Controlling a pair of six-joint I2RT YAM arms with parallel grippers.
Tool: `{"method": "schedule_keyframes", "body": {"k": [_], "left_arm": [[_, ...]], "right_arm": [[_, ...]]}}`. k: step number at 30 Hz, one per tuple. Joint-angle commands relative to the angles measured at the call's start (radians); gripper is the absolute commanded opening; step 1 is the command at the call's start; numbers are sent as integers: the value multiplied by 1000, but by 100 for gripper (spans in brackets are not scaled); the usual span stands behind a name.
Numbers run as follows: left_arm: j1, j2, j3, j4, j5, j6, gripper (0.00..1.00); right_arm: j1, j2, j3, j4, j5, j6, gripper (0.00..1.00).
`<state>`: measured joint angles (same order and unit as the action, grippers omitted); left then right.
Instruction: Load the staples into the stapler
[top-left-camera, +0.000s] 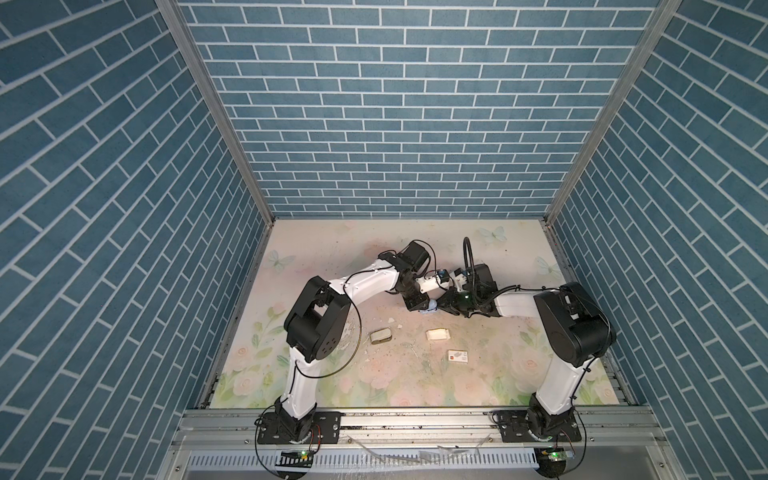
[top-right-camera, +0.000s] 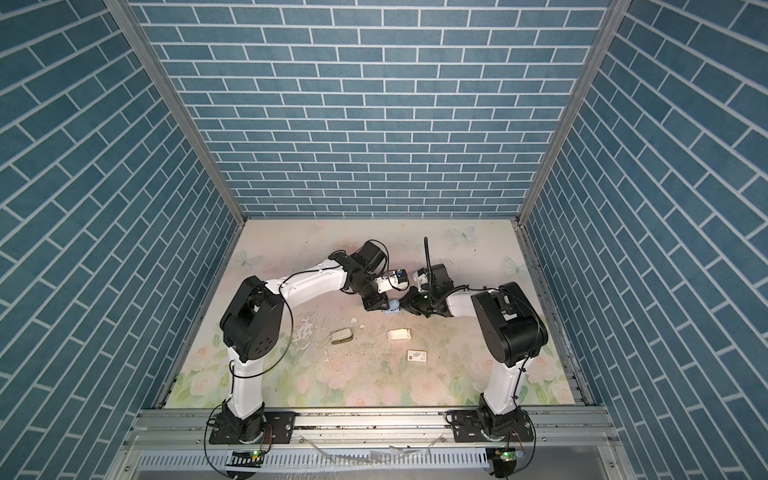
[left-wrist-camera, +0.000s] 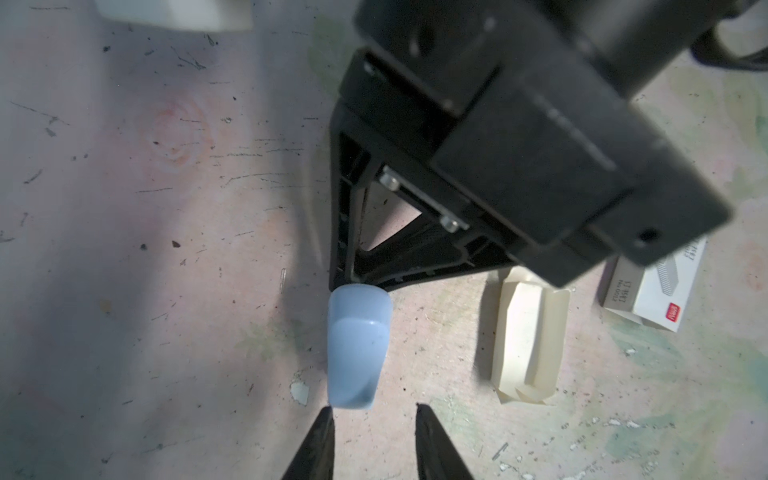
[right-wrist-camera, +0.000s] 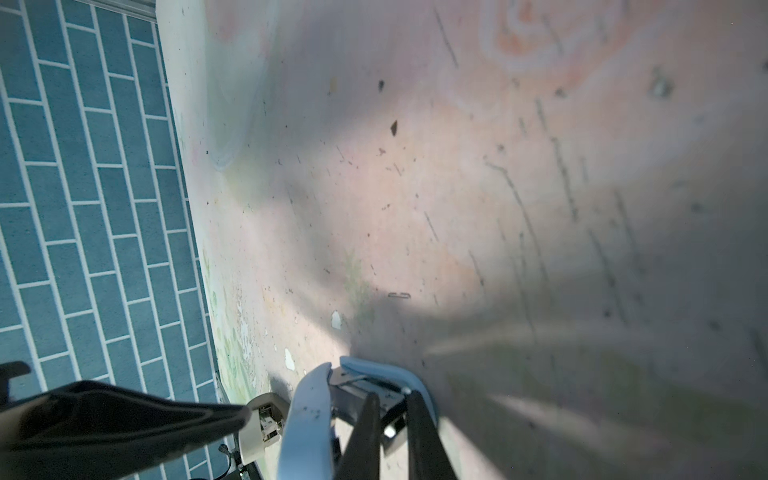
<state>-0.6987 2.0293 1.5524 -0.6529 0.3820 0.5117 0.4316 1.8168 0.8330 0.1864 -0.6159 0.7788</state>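
The light blue stapler (top-left-camera: 432, 308) (top-right-camera: 394, 307) sits mid-table between my two grippers. In the right wrist view it (right-wrist-camera: 307, 419) gapes open, its grey metal magazine (right-wrist-camera: 357, 386) bare between the two blue halves. My right gripper (right-wrist-camera: 392, 395) (top-left-camera: 440, 304) reaches into that opening, fingers almost together on the magazine. My left gripper (left-wrist-camera: 374, 409) (top-left-camera: 423, 308) stands open just short of the stapler's blue end (left-wrist-camera: 357, 353), nothing between its fingers. The cream cardboard tray (left-wrist-camera: 528, 340) (top-left-camera: 438, 334) lies nearby. The staples themselves are hidden.
A beige stapler (top-left-camera: 381, 336) (top-right-camera: 341, 336) lies left of the tray. A white staple box (top-left-camera: 457, 356) (left-wrist-camera: 652, 291) lies toward the front right. The floral table mat (top-left-camera: 332, 257) is scratched and strewn with small flakes. Blue brick walls close in three sides.
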Motion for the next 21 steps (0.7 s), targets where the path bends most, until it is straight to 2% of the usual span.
{"method": "schedule_keyframes", "body": {"k": [1,21], "left_arm": [[-10,21,30,-15,-9,-2,35],[-31,60,73,-19,-30,1,35]], "right_arm": [[-7,-27,2,-82,49,-40,14],[-36,-44,-54,53,-3,17,18]]}}
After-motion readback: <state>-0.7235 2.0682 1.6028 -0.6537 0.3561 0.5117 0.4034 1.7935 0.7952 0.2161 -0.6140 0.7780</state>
